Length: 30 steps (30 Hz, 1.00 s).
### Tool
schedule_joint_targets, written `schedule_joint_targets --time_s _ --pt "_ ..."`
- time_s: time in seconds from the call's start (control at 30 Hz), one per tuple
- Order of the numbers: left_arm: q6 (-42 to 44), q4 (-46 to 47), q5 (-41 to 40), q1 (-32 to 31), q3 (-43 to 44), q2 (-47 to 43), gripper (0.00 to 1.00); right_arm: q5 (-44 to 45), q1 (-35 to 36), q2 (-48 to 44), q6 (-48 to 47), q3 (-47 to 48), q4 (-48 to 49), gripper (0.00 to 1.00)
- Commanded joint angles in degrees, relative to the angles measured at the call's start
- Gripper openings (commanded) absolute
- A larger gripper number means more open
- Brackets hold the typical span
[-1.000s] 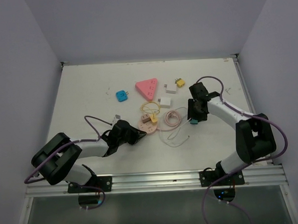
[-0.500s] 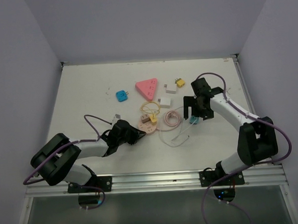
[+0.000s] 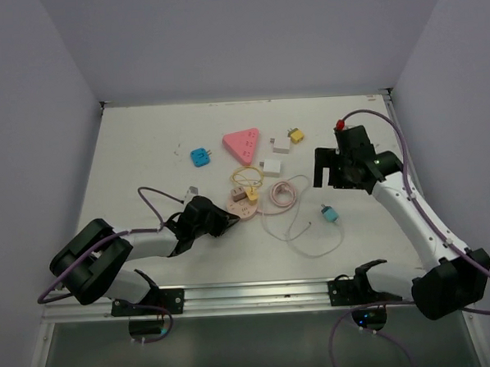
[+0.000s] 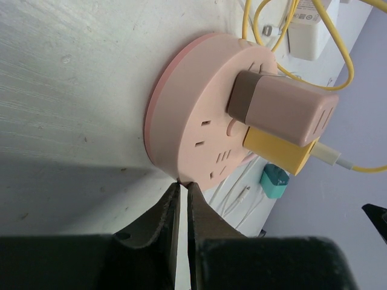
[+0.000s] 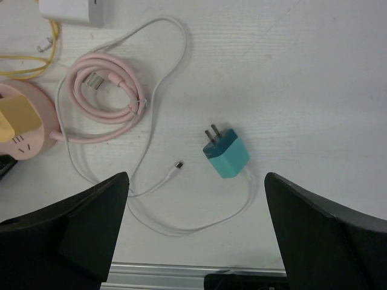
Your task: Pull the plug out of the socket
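Teal plug (image 5: 226, 152) lies loose under R claw (image 5: 196, 202), jaws wide apart.

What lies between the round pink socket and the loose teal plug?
A coiled pink cable and loops of white cable, clearest in the right wrist view.

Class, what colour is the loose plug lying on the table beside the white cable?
The plug is teal; the right wrist view shows it best.
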Motion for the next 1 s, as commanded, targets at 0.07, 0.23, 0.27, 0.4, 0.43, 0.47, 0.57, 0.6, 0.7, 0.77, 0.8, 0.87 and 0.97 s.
schedule_joint_targets --time_s 0.07,0.23,0.27,0.4,0.43,0.47,0.57,0.6,0.7,0.77,0.8,0.87,0.97 --pt "3.9 -14.2 -3.7 0.7 -3.1 2.2 0.12 5.0 -0.1 -7.9 -0.2 -3.0 -2.8 0.99" --pt "3.8 -14.2 -3.7 0.7 -3.3 1.8 0.13 3.8 -0.1 -15.1 -2.0 -4.5 0.8 0.99" --pt "3.8 -14.2 -3.7 0.7 -3.3 1.7 0.13 2.2 -0.1 -16.8 -2.7 -4.7 3.2 0.99" --pt "4.0 -14.6 -3.4 0.7 -3.1 1.0 0.14 -8.9 0.4 -17.2 -3.3 -7.1 10.0 0.98" --pt "4.0 -14.8 -3.4 0.7 -3.0 0.8 0.14 -11.4 1.0 -16.8 -2.8 -7.7 11.6 0.98" --pt "4.0 -15.2 -3.4 0.7 -3.1 0.2 0.16 -11.8 3.0 -15.7 -2.5 -8.4 14.7 0.98" --pt "4.5 -16.5 -3.4 0.7 -2.7 -2.0 0.22 -8.1 10.6 -13.2 -2.1 -9.7 19.9 0.98" --pt "4.8 -16.7 -3.6 0.7 -2.5 -2.9 0.25 -6.9 12.5 -10.7 -2.6 -9.6 21.1 0.98" --pt "6.3 -18.9 -5.1 0.7 -1.1 -6.4 0.32 -5.6 17.6 -6.1 -2.8 -9.6 26.6 0.96" --pt "7.7 -22.4 -6.9 0.7 0.1 -8.6 0.39 -4.5 20.5 -4.1 -3.3 -9.5 30.9 0.95" --pt "8.2 -23.3 -7.6 0.7 1.3 -9.2 0.42 -4.1 21.3 -3.1 -3.9 -9.4 32.2 0.94" --pt "9.6 -24.6 -9.4 0.7 2.4 -10.8 0.5 -2.9 23.2 0.5 -4.2 -9.6 35.6 0.93" --pt "12.1 -24.9 -10.8 0.9 4.1 -11.5 0.55 -2.5 25.5 4.9 -5.0 -9.0 38.7 0.9"
